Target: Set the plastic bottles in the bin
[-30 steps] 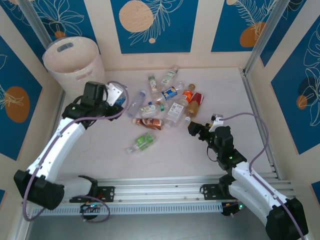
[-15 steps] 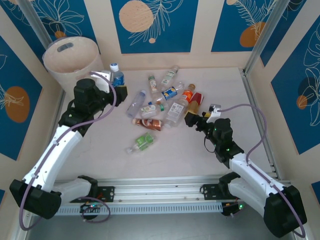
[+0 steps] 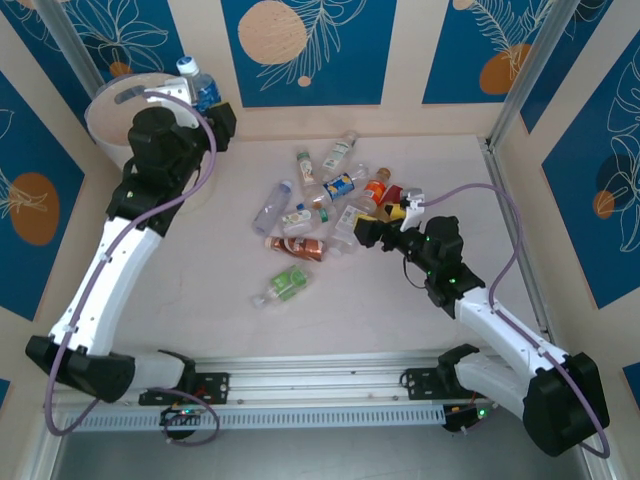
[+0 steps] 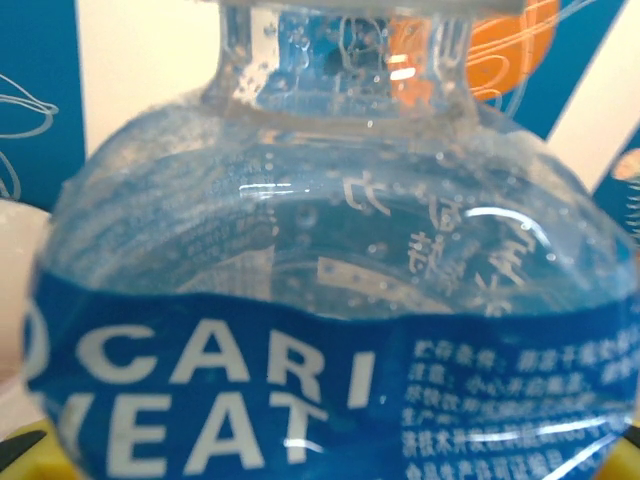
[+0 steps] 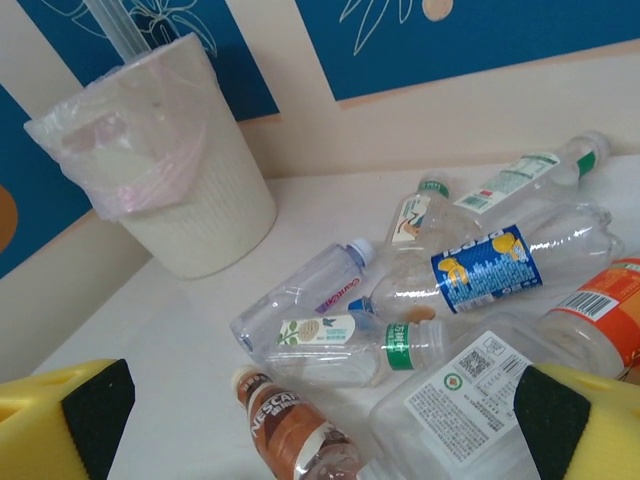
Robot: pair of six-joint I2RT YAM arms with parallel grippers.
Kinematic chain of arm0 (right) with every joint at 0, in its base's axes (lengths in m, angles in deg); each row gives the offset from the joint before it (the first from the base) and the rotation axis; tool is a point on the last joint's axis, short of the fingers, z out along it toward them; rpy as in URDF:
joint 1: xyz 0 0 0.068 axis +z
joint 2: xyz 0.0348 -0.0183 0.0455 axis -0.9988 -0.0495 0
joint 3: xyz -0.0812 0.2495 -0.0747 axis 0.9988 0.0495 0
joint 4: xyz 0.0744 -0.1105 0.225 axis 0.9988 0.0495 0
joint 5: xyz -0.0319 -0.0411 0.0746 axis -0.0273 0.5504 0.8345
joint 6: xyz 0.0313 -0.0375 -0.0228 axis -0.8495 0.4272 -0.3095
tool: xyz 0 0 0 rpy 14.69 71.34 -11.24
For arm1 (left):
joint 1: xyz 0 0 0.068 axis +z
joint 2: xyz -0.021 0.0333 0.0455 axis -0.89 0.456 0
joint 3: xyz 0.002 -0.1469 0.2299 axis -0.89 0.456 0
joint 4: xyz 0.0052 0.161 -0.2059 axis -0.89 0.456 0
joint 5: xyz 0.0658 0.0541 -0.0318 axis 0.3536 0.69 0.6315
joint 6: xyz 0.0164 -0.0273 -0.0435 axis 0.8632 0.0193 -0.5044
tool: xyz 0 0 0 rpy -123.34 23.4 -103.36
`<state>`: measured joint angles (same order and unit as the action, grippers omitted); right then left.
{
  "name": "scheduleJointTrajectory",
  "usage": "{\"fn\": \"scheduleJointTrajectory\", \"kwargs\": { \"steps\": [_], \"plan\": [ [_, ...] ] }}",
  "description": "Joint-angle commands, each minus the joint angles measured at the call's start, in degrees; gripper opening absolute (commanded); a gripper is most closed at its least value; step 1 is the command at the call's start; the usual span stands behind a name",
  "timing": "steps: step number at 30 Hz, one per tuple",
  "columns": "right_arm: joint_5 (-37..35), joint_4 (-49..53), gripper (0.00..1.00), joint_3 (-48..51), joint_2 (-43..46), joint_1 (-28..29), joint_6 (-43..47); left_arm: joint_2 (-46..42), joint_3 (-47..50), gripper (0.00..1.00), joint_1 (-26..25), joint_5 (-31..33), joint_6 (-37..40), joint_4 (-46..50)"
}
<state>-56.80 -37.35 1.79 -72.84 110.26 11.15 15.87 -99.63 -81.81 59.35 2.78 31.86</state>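
by the rim of the whitish bin [image 3: 108, 112], the left gripper [image 3: 207, 103] grips an upright clear bottle [image 3: 199, 87] with a blue white-lettered label and pale cap. the right gripper [image 3: 368, 232] gapes wide over the heap of clear, mixed-label bottles [image 3: 339, 186] lying on the table [image 3: 200, 295].

lab-style robot test cell, blue leaf-print wall panels [image 3: 300, 50], aluminium base rail [image 3: 320, 372], pale tabletop [image 3: 350, 310]
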Motion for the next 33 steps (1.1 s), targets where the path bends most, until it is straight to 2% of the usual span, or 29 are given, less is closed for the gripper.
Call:
{"fn": "scheduleJointTrajectory", "kwargs": {
  "steps": [1,6,10,14,27,29,31,33],
  "plan": [
    [1.0,-1.3,1.00,-1.3,-0.4,0.6,1.1,3.9,-8.4,0.00,2.7,7.6,2.3,-0.9],
    [-0.2,-1.3,1.00,-1.1,-0.2,1.1,1.2,13.8,-22.8,0.00,8.5,15.5,2.7,6.8],
    [-1.1,-0.1,1.00,-1.1,0.4,1.3,1.5,20.6,-31.6,0.00,12.8,16.7,0.5,14.4],
    [-2.2,0.7,1.00,-0.8,1.0,1.4,1.3,23.8,-32.4,0.00,15.6,16.7,0.5,14.8],
    [-5.0,3.7,0.99,-1.2,1.5,2.3,-0.4,32.0,-32.1,0.00,22.8,11.1,-1.7,19.1],
    [-5.6,4.2,1.00,-1.2,1.4,2.6,-0.5,33.3,-31.8,0.13,23.3,10.9,-2.0,20.1],
    [-6.2,4.5,1.00,-1.2,1.5,3.0,-0.7,34.7,-31.8,0.32,23.7,10.8,-2.4,21.4],
    [-6.5,4.7,1.00,-1.3,1.5,3.2,-0.7,35.8,-31.8,0.41,24.2,10.2,-3.0,22.0]
  ]
}}
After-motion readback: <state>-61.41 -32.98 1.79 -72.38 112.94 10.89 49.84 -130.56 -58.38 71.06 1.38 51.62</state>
